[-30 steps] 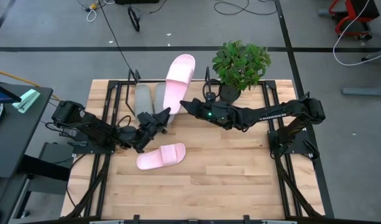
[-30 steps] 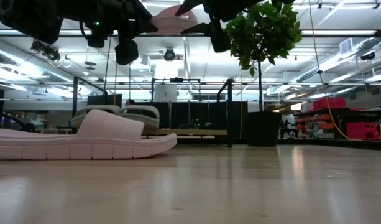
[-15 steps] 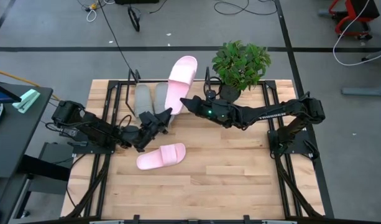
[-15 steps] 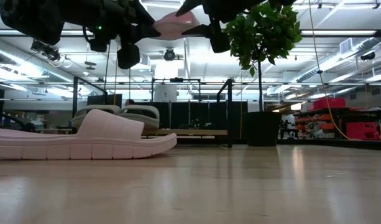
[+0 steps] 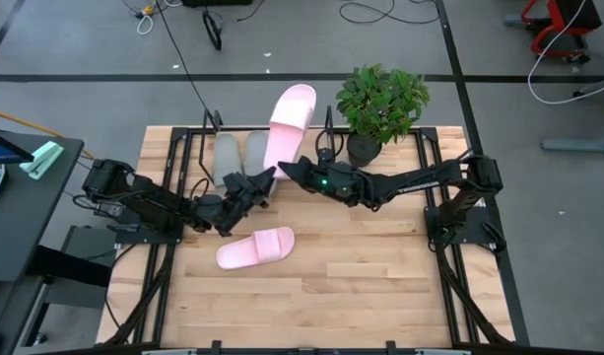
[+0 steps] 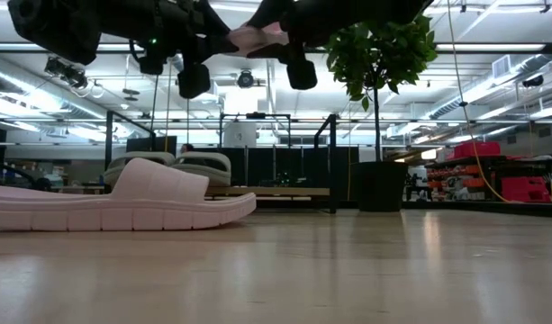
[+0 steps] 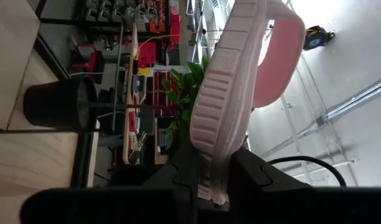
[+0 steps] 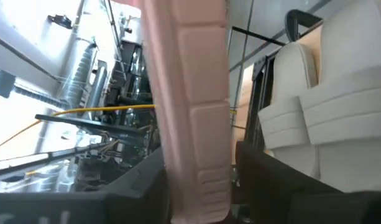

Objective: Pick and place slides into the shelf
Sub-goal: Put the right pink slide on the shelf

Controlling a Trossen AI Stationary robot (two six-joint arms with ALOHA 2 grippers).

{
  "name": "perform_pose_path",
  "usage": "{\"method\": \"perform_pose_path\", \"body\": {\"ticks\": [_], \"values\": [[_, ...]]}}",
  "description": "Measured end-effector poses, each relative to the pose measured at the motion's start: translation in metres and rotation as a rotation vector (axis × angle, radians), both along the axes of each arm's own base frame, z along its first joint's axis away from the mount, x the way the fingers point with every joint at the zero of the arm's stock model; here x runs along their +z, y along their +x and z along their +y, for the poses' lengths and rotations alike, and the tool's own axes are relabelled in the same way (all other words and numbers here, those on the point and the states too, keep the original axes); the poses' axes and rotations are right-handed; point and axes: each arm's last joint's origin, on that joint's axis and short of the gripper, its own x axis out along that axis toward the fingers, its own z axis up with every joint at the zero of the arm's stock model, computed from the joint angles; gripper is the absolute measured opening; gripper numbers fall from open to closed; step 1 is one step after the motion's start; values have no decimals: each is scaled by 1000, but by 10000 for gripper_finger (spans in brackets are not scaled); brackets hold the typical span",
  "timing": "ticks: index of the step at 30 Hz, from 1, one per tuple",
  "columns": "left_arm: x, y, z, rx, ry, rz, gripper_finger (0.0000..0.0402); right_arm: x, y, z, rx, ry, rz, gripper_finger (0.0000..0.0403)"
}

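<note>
Overhead, table-level, two close wrist cams.
</note>
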Motion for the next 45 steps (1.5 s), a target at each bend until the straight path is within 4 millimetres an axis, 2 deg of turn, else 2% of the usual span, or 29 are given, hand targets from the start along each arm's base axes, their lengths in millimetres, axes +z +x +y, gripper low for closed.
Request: {"method": "perform_pose_path", "body": {"ticks": [8, 17, 37, 45], "values": [[2, 0, 7, 25, -2, -20, 55, 19, -3, 1, -12, -70, -2, 162], [1, 2, 16, 38, 9, -8, 60, 17, -3, 6, -50, -49, 22, 160], [1, 2, 20, 39, 15, -7, 62, 13, -3, 14, -21, -8, 41, 160], [1, 2, 20, 26, 21, -7, 59, 13, -3, 10, -33, 0, 44, 158]]}}
